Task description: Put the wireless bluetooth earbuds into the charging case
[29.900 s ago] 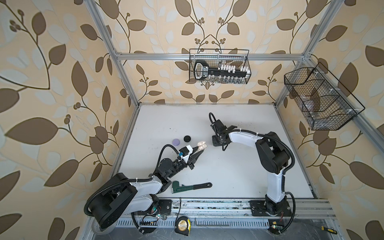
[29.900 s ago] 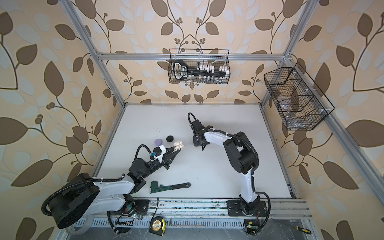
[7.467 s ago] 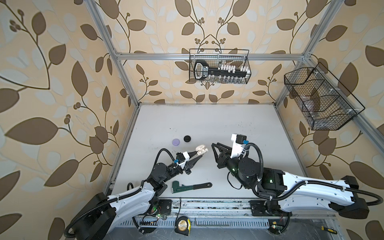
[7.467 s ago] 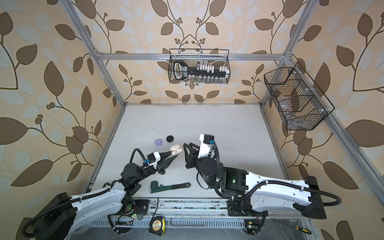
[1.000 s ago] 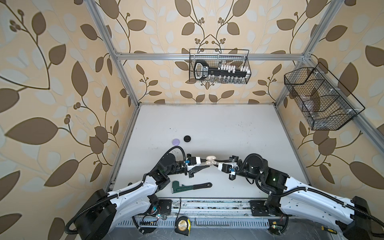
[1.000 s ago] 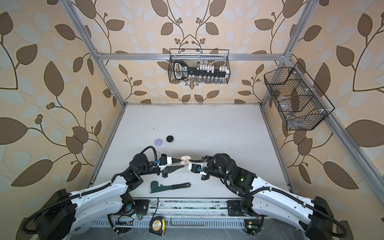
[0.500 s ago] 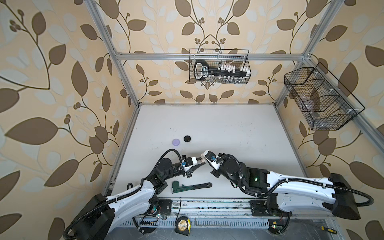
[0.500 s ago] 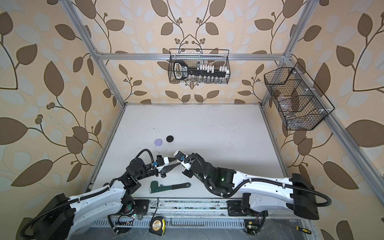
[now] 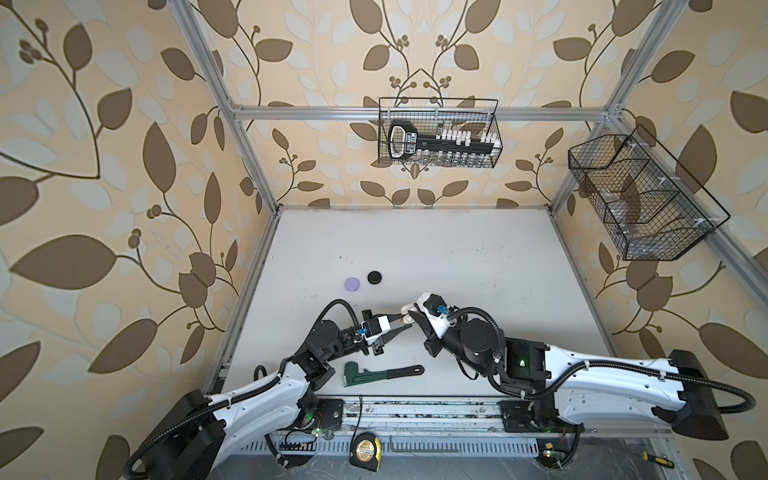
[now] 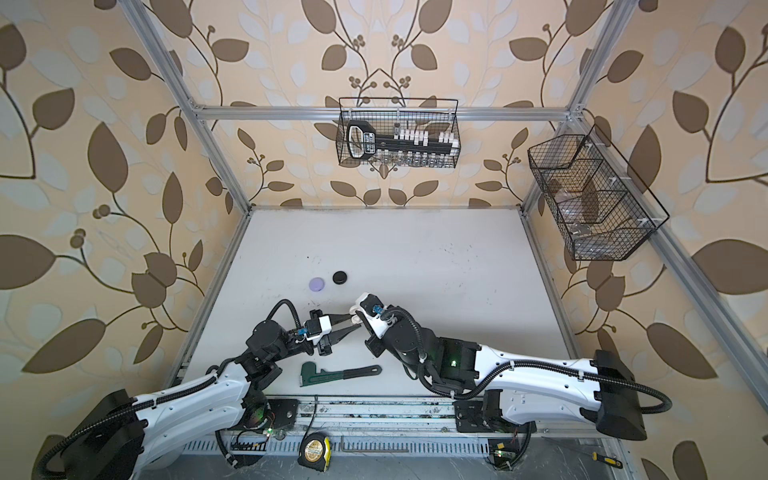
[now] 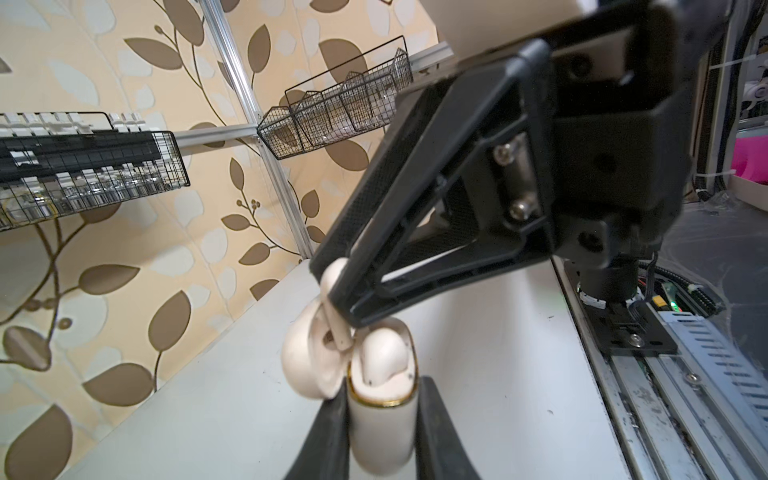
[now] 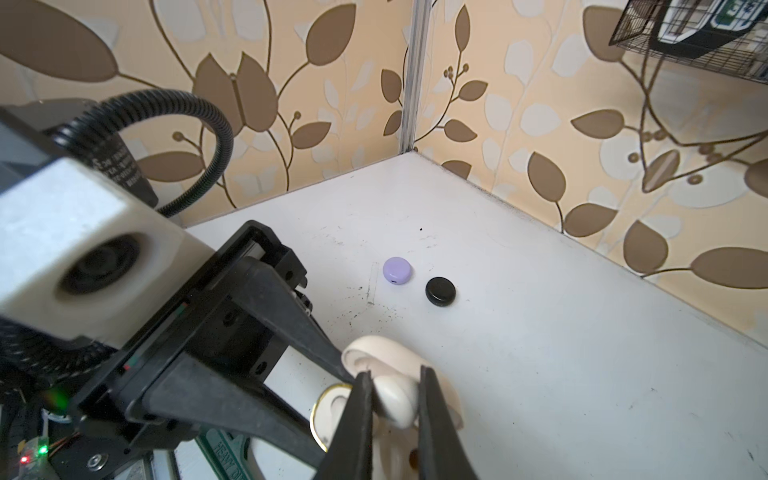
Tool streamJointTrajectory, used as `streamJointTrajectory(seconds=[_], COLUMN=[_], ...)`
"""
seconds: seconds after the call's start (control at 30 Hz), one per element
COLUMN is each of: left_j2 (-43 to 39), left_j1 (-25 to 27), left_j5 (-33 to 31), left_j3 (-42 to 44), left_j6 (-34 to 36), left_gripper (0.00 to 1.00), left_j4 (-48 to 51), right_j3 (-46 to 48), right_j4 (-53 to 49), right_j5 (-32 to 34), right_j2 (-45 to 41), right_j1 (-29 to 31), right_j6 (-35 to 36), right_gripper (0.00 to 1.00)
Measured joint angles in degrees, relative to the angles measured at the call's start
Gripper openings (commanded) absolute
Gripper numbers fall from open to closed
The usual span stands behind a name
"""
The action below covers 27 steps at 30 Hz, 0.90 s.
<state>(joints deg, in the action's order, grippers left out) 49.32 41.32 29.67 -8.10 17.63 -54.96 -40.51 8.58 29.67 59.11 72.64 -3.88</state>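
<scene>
My left gripper [image 11: 382,390] is shut on a cream charging case [image 11: 382,432], whose lid [image 11: 305,361] hangs open to one side. One white earbud [image 11: 380,357] sits in the case's gold-rimmed mouth. My right gripper [image 12: 392,386] is shut on a second white earbud [image 12: 395,399] and holds it right over the open case, stem [image 11: 338,332] pointing down between lid and mouth. In both top views the two grippers [image 9: 405,326] [image 10: 354,322] meet tip to tip above the table's front middle.
A lilac round case [image 9: 352,284] and a black round case [image 9: 375,277] lie shut on the white table behind the grippers. A green pipe wrench [image 9: 382,371] lies near the front edge. A tape measure [image 9: 365,451] sits below the rail. Wire baskets [image 9: 438,137] [image 9: 640,199] hang on the walls.
The spot where the grippers meet has shifted a little toward the table's front edge. The right arm has swung round, bringing its earbud over the case's mouth. Both grips have held.
</scene>
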Motion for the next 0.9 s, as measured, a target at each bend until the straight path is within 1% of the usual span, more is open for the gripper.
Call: streamJointTrajectory(seconds=[0.17, 0.27, 0.9], left_j2=[-0.7, -1.3, -1.7], left_j1=[0.0, 0.0, 0.0], left_j5=[0.3, 0.4, 0.3], left_j3=[0.0, 0.0, 0.0], left_j6=[-0.1, -0.2, -0.3], left_gripper=[0.0, 0.0, 0.0], left_j4=[-1.0, -1.0, -0.7], right_j3=[2.3, 3.5, 3.7], right_j4=[0.7, 2.4, 3.3], right_j5=[1.4, 1.5, -0.1], right_j2=[-4.9, -6.3, -4.5], right_j1=[-0.1, -0.1, 0.2], right_j6=[-1.3, -1.3, -2.4], right_gripper=[0.0, 0.0, 0.0])
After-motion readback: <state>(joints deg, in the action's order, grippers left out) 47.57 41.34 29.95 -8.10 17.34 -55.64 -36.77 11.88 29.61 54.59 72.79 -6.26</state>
